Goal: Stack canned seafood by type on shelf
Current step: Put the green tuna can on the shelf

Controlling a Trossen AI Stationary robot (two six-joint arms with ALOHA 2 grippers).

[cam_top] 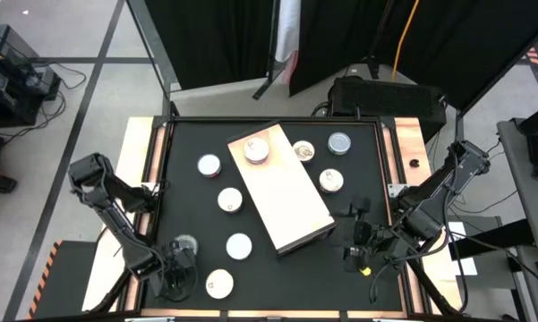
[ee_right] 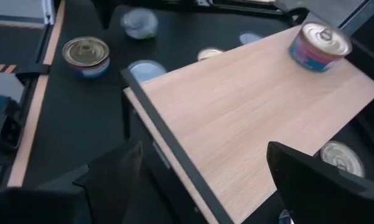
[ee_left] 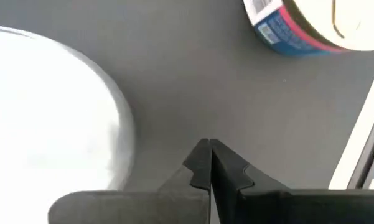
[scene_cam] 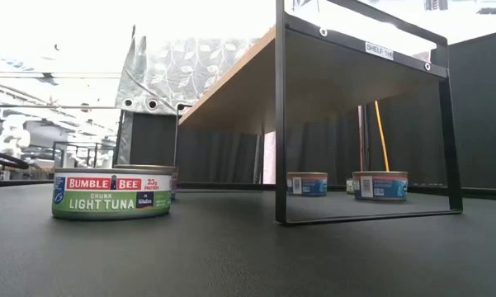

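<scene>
1. Tins scattered on black surface around shelf; one tin on its far end.
2. Right claw wide open, empty, near shelf's front corner.
3. Left claw shut, empty, beside front-left tin.
4. Better centred over a tin, descending straight, closing across its sides.

Left wrist view: we get one blurred white tin and one blue-and-pink tin cut by the frame edge, labels unreadable. Low view: the shelf top stays hidden, and the far tins are too small to read.

"Bumble Bee Light Tuna" on can
</scene>
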